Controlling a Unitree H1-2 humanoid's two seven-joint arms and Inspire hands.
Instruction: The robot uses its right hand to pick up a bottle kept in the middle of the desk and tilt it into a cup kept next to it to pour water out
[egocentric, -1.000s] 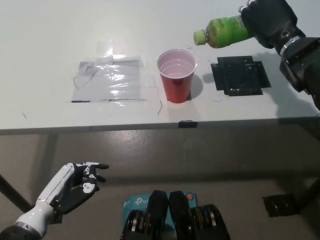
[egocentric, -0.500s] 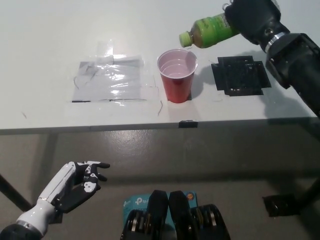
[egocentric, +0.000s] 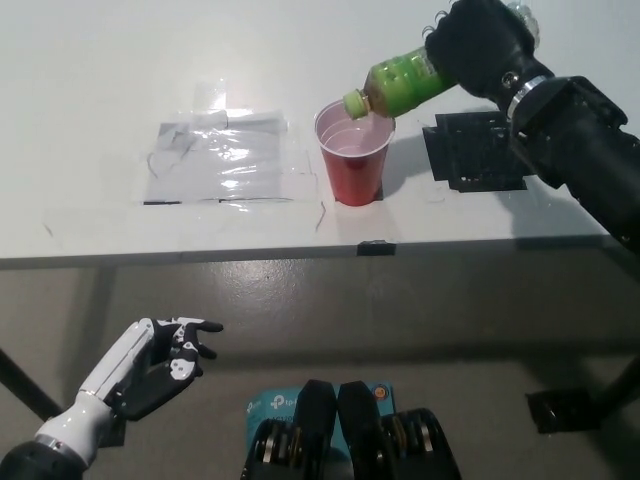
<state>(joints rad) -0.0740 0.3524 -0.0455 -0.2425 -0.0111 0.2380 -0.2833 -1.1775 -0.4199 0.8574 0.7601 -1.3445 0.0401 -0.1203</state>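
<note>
Head view: my right hand (egocentric: 478, 42), fingers wrapped around the light, slippery bottle (egocentric: 395, 85), tips it over the flimsy cup (egocentric: 354, 150); left hand (egocentric: 160, 362) hangs open, near left.

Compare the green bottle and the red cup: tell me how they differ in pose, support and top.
Pose: the green bottle is tilted, neck pointing down toward the rim; the red cup stands upright.
Support: the bottle is held in the air by the black right hand; the cup rests on the desk.
Top: the bottle shows a yellow-green cap end; the cup's mouth is wide open.
Shared: the bottle's cap end sits right over the cup's rim.
</note>
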